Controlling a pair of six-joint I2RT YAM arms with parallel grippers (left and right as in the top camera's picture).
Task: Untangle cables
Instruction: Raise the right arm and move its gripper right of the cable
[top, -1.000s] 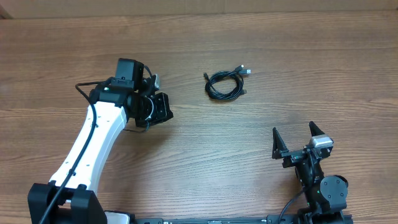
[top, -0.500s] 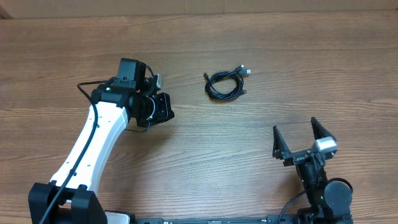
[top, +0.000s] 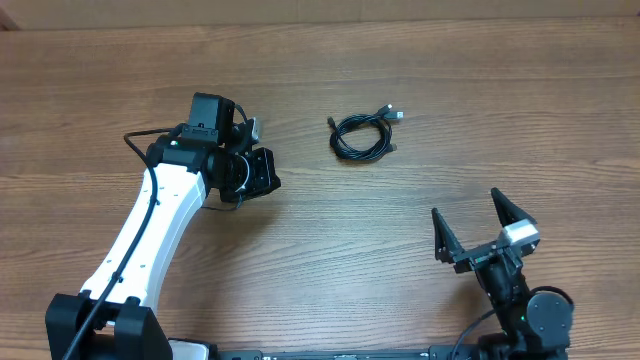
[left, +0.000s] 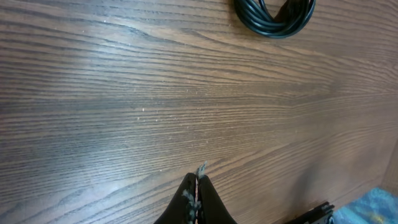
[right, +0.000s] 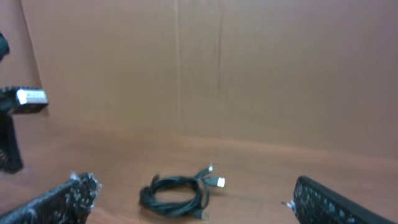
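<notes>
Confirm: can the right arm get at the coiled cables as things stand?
Probably yes. The right claw is open and empty, aimed toward the cables, with only bare table between them. The left claw, shut, sits off to the side, out of that path.

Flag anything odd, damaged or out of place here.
Nothing stands out. The cables lie in one coil on the table; the left pincer is shut, the right pincer open, neither touching them.
</notes>
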